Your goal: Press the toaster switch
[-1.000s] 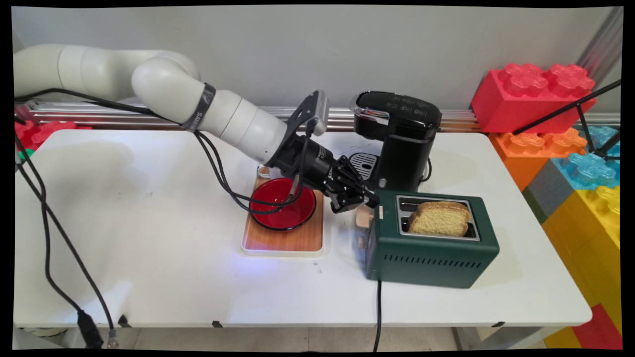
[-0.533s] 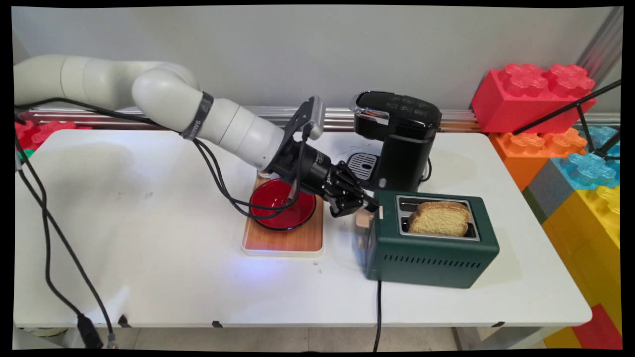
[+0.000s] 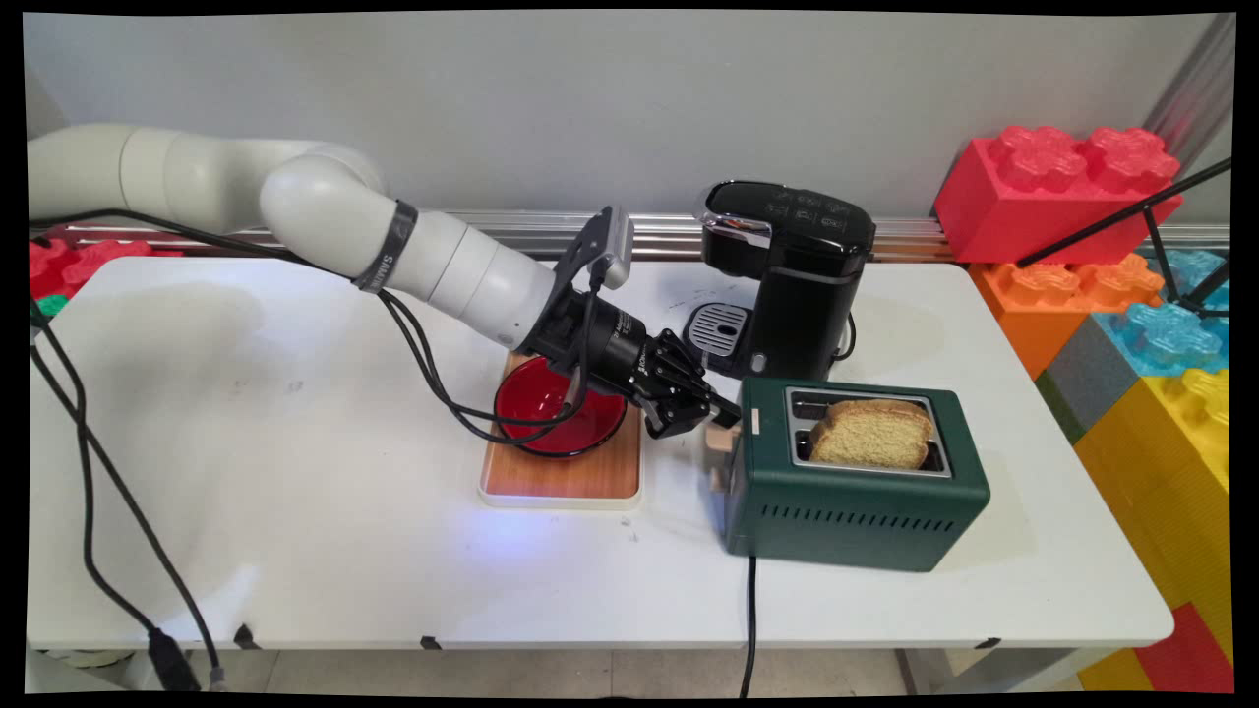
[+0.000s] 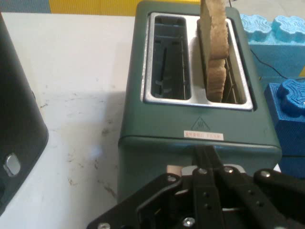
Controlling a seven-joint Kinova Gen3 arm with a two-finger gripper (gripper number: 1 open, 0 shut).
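The white surface [image 3: 295,511] carried everything. The arm [image 3: 433,265], with a dark band bearing lettering too small to read, reached in from the left and slanted down toward the toaster. The dark green toaster [image 3: 856,492] stood near the right front of the surface, its long axis running left to right in the main view, its two slots along that axis and its lever end facing the arm. A black coffee machine [image 3: 787,275] stood just behind it. To the left lay a wooden tray [image 3: 561,477] holding a red bowl [image 3: 561,408]. A slice of bread [image 3: 873,433] stood on edge in the nearer slot, rising above the top.

The gripper [image 3: 723,418] was at the toaster's left end, by the pale lever [image 3: 721,440], its fingers closed together, gripping nothing.

Only the hand view showed the far slot [image 4: 167,59] empty, and a small pink label [image 4: 204,135] under a triangle mark on the toaster's top, its print unreadable. Only the main view showed the toaster's cord [image 3: 750,619] dropping off the front edge.
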